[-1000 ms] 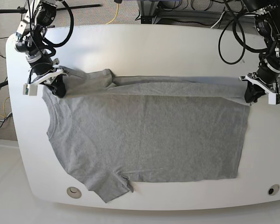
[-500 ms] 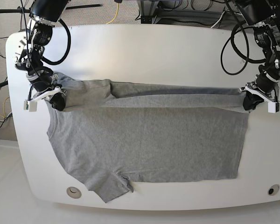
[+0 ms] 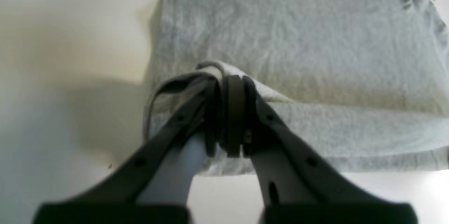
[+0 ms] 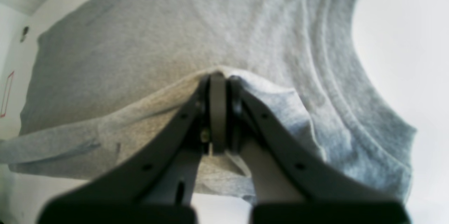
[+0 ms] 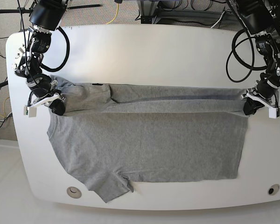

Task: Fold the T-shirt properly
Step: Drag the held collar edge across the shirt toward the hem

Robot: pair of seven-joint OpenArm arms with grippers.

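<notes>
**Grippers pinched the far edge to carry a lengthwise fold**

Both grippers were clamped on cloth. In the base view the left gripper (image 5: pixel 250 107) sat at about three o'clock on the white table (image 5: pixel 144 44), its jaws closed tight over the hem corner of the T-shirt (image 5: pixel 149 144). The left wrist view showed this plainly: the pads (image 3: pixel 234 112) were pressed together with a bunched loop of grey fabric squeezed between them. The right gripper (image 5: pixel 56 106) sat at about nine o'clock, clenched on the shoulder beside the ribbed collar (image 4: pixel 350 112), with a small peak of fabric rising at its closed tips in the right wrist view.

The T-shirt lay spread across the middle of the table, neck toward nine o'clock and hem toward three o'clock. Its far long edge, on the twelve o'clock side, was lifted and doubled toward six o'clock, making a narrow band (image 5: pixel 177 100) stretched between the two grippers. One sleeve (image 5: pixel 109 184) lay flat at about seven o'clock; the other (image 5: pixel 91 95) was tucked into the band near the right gripper.

Holding the two ends of one edge looked deliberate: tension between the grips kept the band straight, so the crease would run parallel to the shirt's side. I judged the fold only begun, since most of the body lay single and uncovered. Uneven pulling could skew the crease or drag the lower layer.
</notes>
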